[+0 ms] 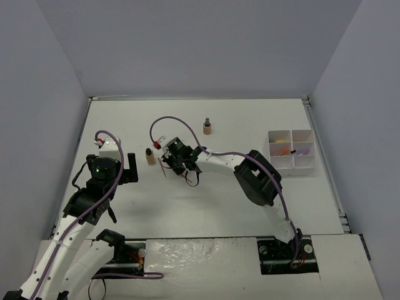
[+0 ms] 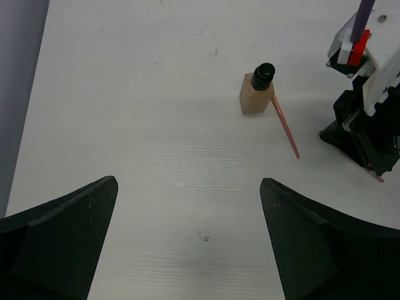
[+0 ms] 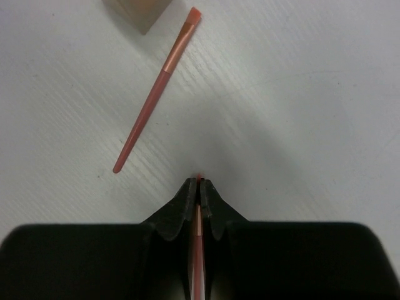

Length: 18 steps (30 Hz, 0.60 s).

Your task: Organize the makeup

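Observation:
My right gripper (image 1: 186, 174) (image 3: 198, 186) is shut on a thin red stick (image 3: 197, 219), low over the table. A second pink stick (image 3: 156, 94) (image 1: 164, 167) (image 2: 285, 128) lies on the table just ahead of it. Its brush end rests by a tan bottle with a dark cap (image 1: 150, 156) (image 2: 256, 94). Another tan bottle (image 1: 207, 128) stands further back. My left gripper (image 1: 129, 169) (image 2: 187, 237) is open and empty, short of the first bottle. The white tray (image 1: 280, 165) at the right holds a few coloured items.
The right arm's wrist (image 2: 369, 125) reaches across the middle of the table, close to the right of the bottle and stick. Grey walls close in the table at the left, back and right.

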Each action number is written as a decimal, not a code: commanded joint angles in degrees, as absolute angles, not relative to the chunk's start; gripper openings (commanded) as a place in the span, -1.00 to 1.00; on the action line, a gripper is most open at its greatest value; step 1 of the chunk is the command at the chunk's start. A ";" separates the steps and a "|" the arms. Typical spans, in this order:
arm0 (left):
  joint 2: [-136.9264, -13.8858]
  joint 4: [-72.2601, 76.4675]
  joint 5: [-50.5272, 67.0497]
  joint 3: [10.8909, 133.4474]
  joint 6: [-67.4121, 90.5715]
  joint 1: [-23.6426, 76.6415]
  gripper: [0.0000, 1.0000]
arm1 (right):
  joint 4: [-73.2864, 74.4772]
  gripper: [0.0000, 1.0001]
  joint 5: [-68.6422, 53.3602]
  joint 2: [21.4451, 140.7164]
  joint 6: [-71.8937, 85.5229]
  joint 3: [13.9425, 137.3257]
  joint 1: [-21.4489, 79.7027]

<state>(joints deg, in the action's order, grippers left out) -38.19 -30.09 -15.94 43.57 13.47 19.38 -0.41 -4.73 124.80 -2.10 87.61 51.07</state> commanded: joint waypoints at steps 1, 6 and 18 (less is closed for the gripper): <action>-39.00 -26.61 -15.49 45.24 12.30 19.25 0.94 | 2.66 -1.00 -0.25 120.09 0.00 81.40 50.56; -39.28 -26.54 -15.13 45.18 12.30 19.25 0.94 | 1.77 -1.00 -0.34 113.98 2.36 76.34 48.81; -39.12 -26.63 -15.55 45.27 12.30 19.25 0.94 | -4.70 -1.00 8.53 84.92 8.55 65.45 37.12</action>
<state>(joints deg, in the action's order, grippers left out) -38.85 -29.72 -15.18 43.57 13.43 19.38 1.32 -0.62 99.54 4.90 67.60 41.13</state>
